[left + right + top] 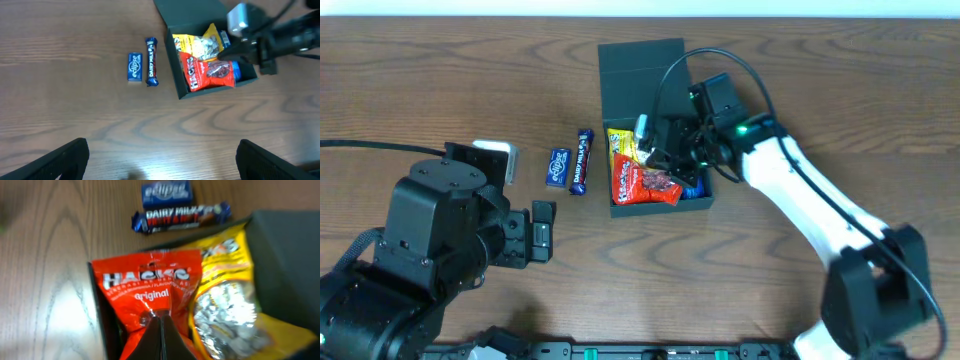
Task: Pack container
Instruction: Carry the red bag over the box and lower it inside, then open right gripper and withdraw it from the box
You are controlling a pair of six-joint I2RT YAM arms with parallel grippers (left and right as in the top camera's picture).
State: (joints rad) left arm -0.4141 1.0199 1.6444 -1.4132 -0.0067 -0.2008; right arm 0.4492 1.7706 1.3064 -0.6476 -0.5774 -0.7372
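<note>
The dark teal container (pixel 640 75) stands open at the table's middle, lid laid flat behind it. Inside are a red Hacks packet (pixel 642 185), a yellow packet (pixel 622 145) and something blue (pixel 692 190). My right gripper (pixel 668 165) is inside the box, fingers shut over the red packet's middle; the right wrist view shows the closed fingertips (pixel 161 325) over the red packet (pixel 145 290) beside the yellow one (pixel 225 295). My left gripper (pixel 162 165) is open and empty, well in front of the box over bare wood.
A blue Eclipse pack (pixel 558 167) and a Dairy Milk bar (pixel 582 161) lie side by side on the wood just left of the box. A white object (pixel 495 147) sits by the left arm. The right arm's cable arcs over the lid.
</note>
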